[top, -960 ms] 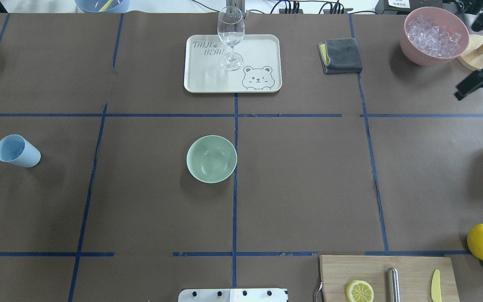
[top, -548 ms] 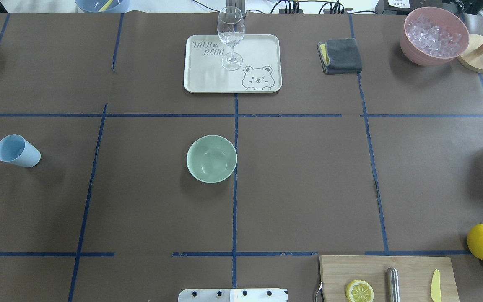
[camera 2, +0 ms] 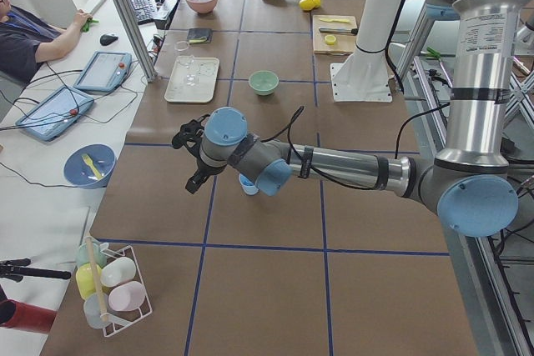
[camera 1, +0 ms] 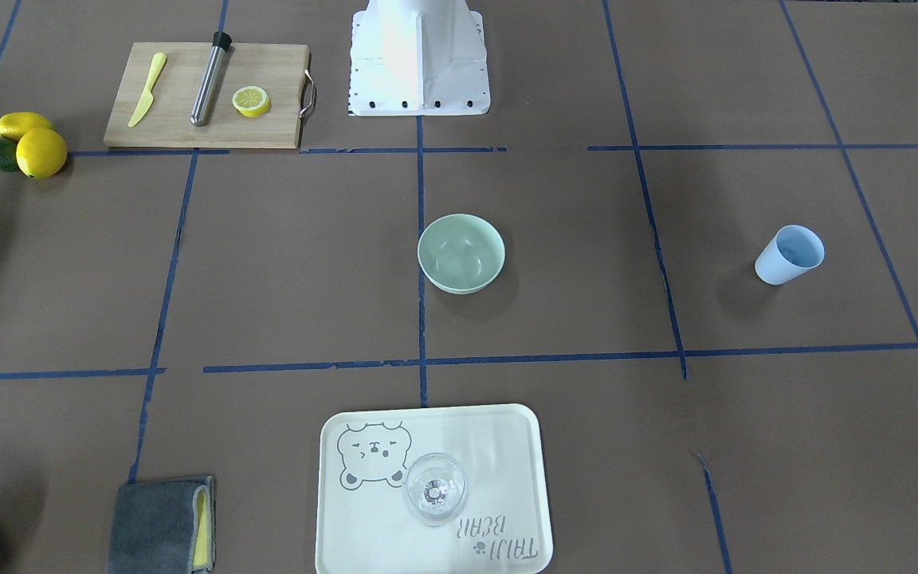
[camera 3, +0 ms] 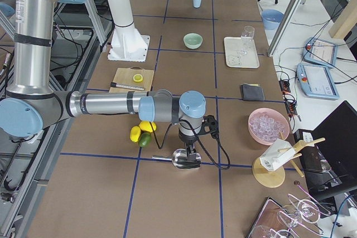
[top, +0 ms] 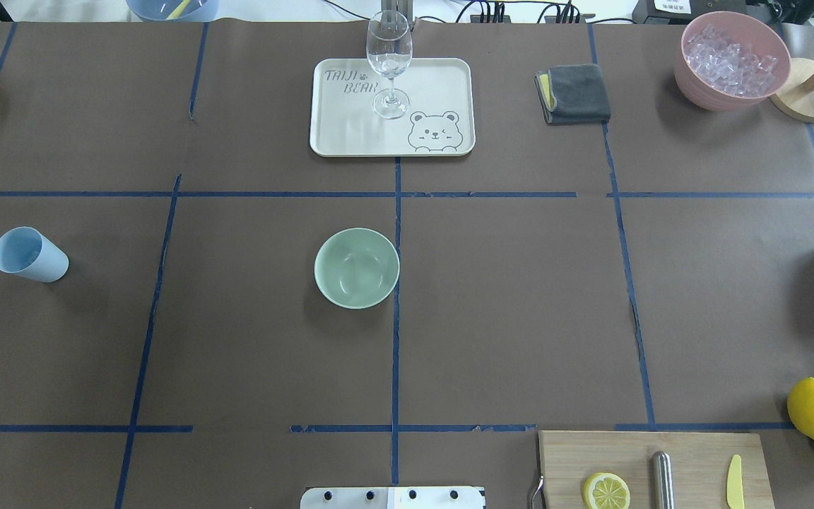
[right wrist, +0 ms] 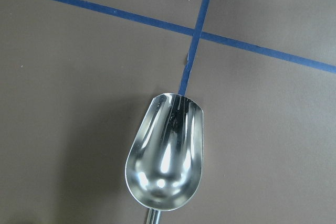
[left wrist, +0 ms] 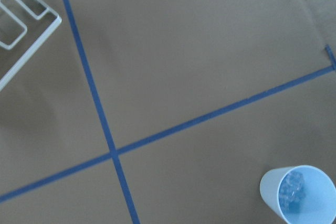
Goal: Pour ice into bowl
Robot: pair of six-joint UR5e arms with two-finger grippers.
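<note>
Overhead exterior gives the bowl (top: pixel 357 268) as a round, matte, pale mint shape with smooth walls. It stands upright and empty near the middle of the brown-paper-covered table (top: pixel 520 304), just beside a blue tape line. Well off to its left stands a smooth pale blue cup (top: pixel 29 255), tapered toward its base. The left wrist view looks down into the cup and finds the ice (left wrist: pixel 291 192), a few small glassy cubes clustered at the bottom. At the far edge a clear stemmed glass (top: pixel 388 53) stands on a cream tray (top: pixel 442 85) printed with a bear. A pink container (top: pixel 693 88) near the far right corner is heaped with more clear cubes.

Exterior left has the left arm's forearm stretched nearly level over the table, its wrist above the cup and the dark left claw (camera 2: pixel 188 158) held out past it. That claw is open. Exterior right has the right arm's forearm likewise level and its wrist bent downward. The right claw (camera 3: pixel 189 150) points down at a shiny metal scoop (right wrist: pixel 165 166) lying on the table. It is open too, and does not touch the scoop.
</note>
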